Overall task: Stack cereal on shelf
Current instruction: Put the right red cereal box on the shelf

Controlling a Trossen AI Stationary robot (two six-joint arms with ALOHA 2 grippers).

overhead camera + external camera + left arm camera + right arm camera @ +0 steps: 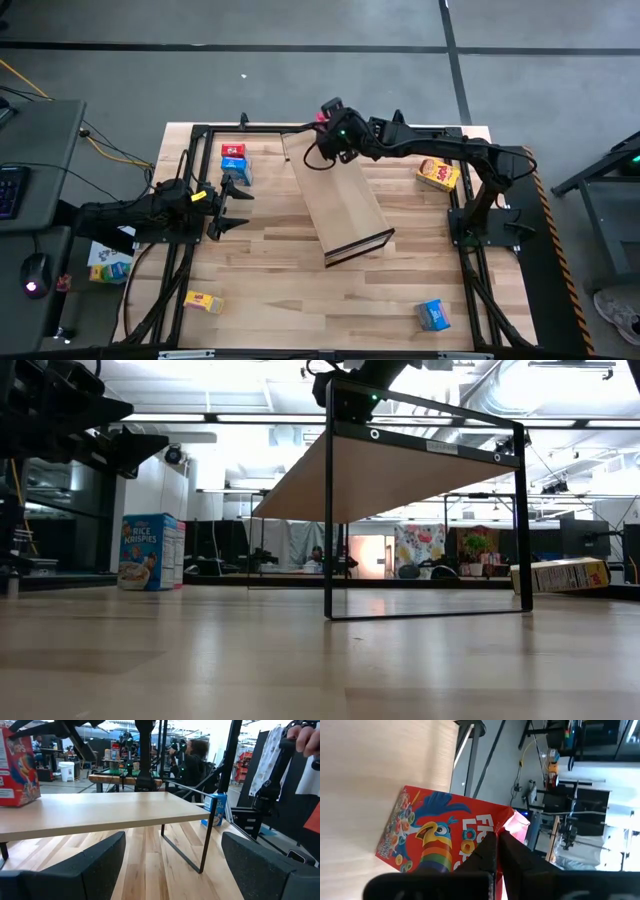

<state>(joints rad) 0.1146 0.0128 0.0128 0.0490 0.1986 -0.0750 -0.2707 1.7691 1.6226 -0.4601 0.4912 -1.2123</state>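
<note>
the shelf [345, 205] stands slantwise mid-table, the right gripper [496, 851] shut beside a red cereal box [437, 837] at its far end, the left gripper [228, 208] released beside it at the table's left

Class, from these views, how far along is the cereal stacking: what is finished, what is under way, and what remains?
Done: nothing is clearly stacked yet. Under way: the right gripper is shut beside a red box on the shelf at its far end. Left: the red and blue boxes at the far left, the yellow box on the right, and the near yellow box and blue box sit on the table. The left gripper waits open.
</note>
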